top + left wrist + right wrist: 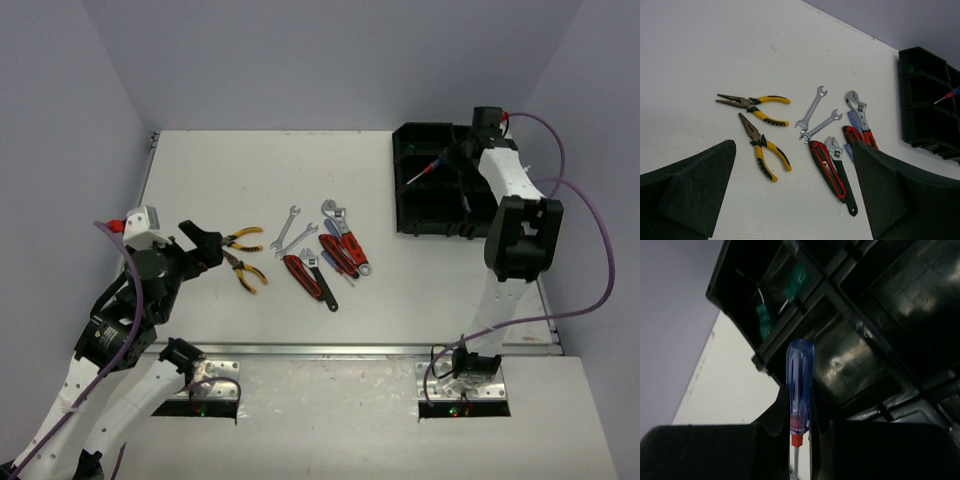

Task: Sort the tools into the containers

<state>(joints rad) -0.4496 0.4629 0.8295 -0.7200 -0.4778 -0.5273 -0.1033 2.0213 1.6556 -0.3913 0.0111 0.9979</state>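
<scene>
My right gripper (pixel 452 152) is over the black organiser tray (pixel 398 185) and is shut on a blue-handled screwdriver (pixel 800 375), whose shaft points toward the table's centre (pixel 418 174). Green-handled screwdrivers (pixel 764 320) lie in the tray's far corner compartment. The other tools lie mid-table: two yellow-handled pliers (pixel 756 106) (pixel 765 150), two silver wrenches (pixel 812 107), a red-handled adjustable wrench (pixel 860 112), a black-handled adjustable wrench (pixel 840 172), two red-and-black utility knives and a blue-handled screwdriver. My left gripper (pixel 205 245) is open and empty, just left of the pliers (pixel 244 255), above the table.
The tray (pixel 920 100) stands at the table's back right. The tools form a loose cluster (pixel 320 255) between the two arms. White table (pixel 220 170) lies behind and left of them, with grey walls round the table.
</scene>
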